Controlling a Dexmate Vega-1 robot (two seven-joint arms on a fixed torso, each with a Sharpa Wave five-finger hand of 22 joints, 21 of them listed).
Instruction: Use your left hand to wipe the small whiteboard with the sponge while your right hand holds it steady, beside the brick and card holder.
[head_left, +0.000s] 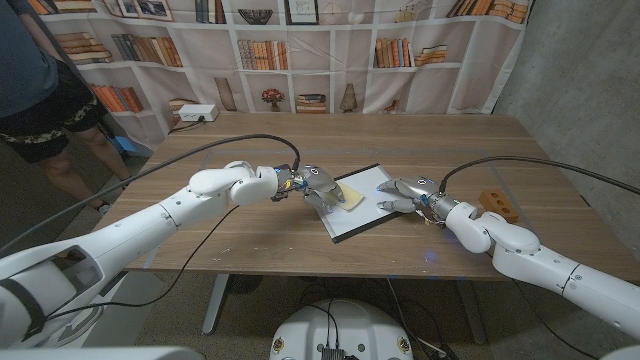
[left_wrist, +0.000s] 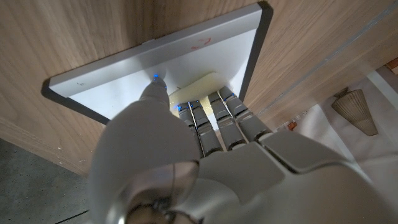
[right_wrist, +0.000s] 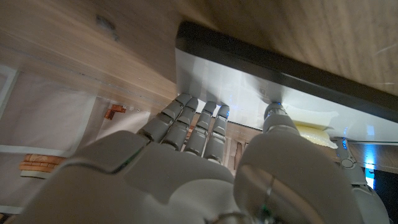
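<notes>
The small whiteboard (head_left: 372, 213), white with a dark frame, lies slanted at the table's middle. A pale yellow sponge (head_left: 350, 197) sits on its left part under my left hand (head_left: 318, 187), whose fingers press down on it. In the left wrist view the sponge (left_wrist: 205, 87) shows beyond my fingertips (left_wrist: 214, 109) on the whiteboard (left_wrist: 155, 71), which carries a faint red mark (left_wrist: 200, 43). My right hand (head_left: 405, 193) rests on the board's right part. In the right wrist view its fingers (right_wrist: 199, 118) rest on the whiteboard (right_wrist: 242, 81), with the sponge (right_wrist: 314, 121) farther along.
An orange brick (head_left: 497, 203) lies on the table to the right of my right hand. A person (head_left: 40, 90) stands at the far left. A white box (head_left: 197, 114) sits at the table's back edge.
</notes>
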